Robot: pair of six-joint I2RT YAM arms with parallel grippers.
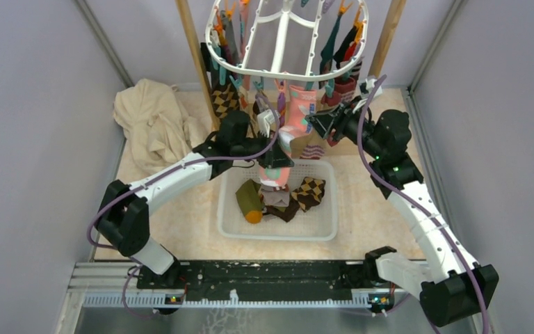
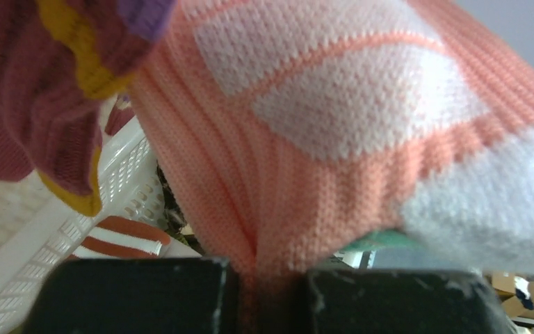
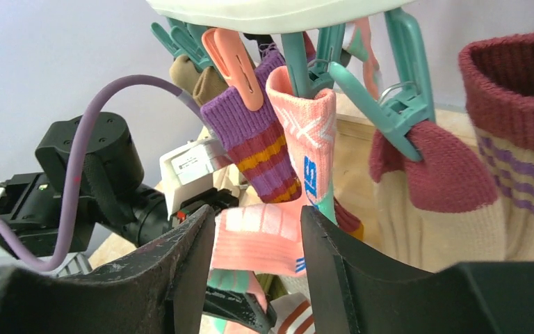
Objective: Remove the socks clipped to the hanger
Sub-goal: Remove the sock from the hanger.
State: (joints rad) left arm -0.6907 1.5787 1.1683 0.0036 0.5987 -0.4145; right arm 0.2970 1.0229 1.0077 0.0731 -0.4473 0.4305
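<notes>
The white oval hanger [image 1: 278,72] hangs at the top centre, socks clipped all round it by teal and orange clips. A pink and white sock [image 1: 296,111] hangs from a teal clip [image 3: 304,69] on the near rim [image 3: 271,14]. My left gripper [image 1: 275,158] is shut on this sock's lower part; in the left wrist view the pink knit [image 2: 306,139] is pinched between the black fingers [image 2: 268,292]. My right gripper [image 1: 320,123] is open just right of that sock, whose folded part [image 3: 261,240] shows in the gap between its jaws [image 3: 257,212].
A white mesh basket [image 1: 278,236] under the hanger holds several loose socks [image 1: 278,198]. A cream cloth [image 1: 153,118] lies at the back left. Wooden frame posts [image 1: 195,56] [image 1: 389,31] flank the hanger. A purple striped sock [image 3: 254,139] and maroon-cuffed cream socks [image 3: 459,181] hang beside the pink one.
</notes>
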